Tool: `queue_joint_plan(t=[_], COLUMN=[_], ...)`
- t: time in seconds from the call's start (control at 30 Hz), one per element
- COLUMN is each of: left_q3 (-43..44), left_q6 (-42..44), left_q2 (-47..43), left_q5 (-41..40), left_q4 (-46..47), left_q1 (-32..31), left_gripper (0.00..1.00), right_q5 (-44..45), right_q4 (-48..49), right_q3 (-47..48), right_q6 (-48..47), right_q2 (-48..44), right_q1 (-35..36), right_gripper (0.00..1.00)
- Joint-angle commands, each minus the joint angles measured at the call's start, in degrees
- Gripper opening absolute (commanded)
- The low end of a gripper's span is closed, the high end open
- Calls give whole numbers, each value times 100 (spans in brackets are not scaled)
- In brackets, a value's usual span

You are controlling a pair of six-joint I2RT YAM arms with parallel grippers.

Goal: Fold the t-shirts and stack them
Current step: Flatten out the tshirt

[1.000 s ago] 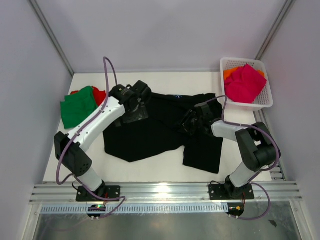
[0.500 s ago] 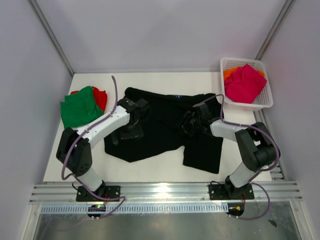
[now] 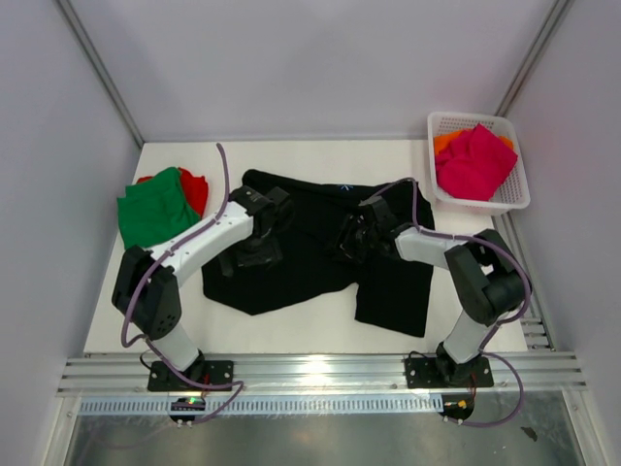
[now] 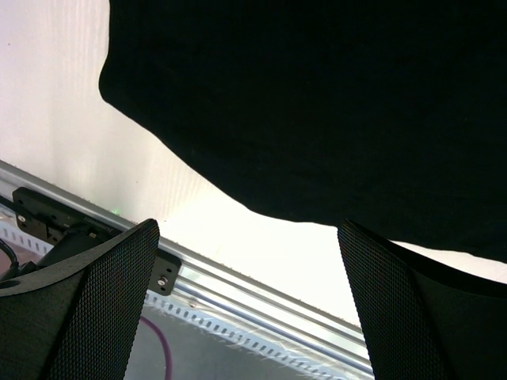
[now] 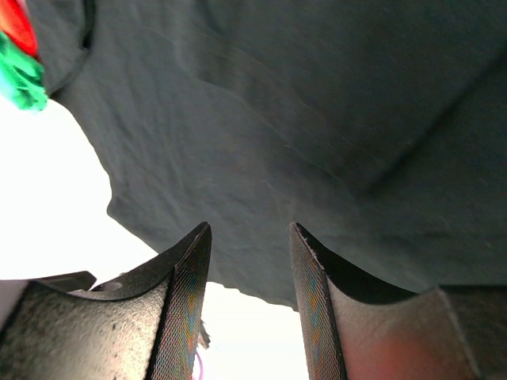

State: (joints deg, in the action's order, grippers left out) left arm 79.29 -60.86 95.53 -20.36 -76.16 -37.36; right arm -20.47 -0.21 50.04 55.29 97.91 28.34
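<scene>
My right arm has just closed in toward the middle of the table [image 3: 320,155], and my left has come down and toward the front — my left gripper [image 3: 254,249], fingers fully spread, and right gripper [image 5: 250,229], fingers half parted, now hover empty over the black t-shirt [image 3: 291,280], a limp, matte, creased sheet sprawled there — so I judge the fold is about to start.

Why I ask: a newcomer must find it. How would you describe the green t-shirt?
On the white table, look to the far-left corner, left of the spread black t-shirt. The green t-shirt lies folded, the only green cloth, covering most of a red t-shirt that shows at its far-right edge.
</scene>
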Motion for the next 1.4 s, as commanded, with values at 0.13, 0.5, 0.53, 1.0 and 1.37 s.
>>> queue_joint_plan(t=[0.13, 0.5, 0.53, 1.0, 1.37], left_q3=[87, -9, -27, -89, -71], left_q6=[-57, 30, 30, 22, 22], left_q2=[-43, -192, -218, -280, -254], left_q5=[-56, -170, -187, -214, -188], left_q4=[13, -48, -57, -39, -30], left_q1=[27, 27, 19, 19, 19], left_gripper=[97, 97, 97, 97, 97], right_q5=[702, 886, 904, 887, 904], right_q4=[-631, -217, -199, -357, -366], right_q3=[-327, -443, -425, 128, 137], right_q6=[69, 465, 457, 378, 360], right_q2=[-597, -290, -272, 18, 79], right_q1=[5, 5, 5, 5, 5], right_gripper=[49, 49, 49, 49, 49])
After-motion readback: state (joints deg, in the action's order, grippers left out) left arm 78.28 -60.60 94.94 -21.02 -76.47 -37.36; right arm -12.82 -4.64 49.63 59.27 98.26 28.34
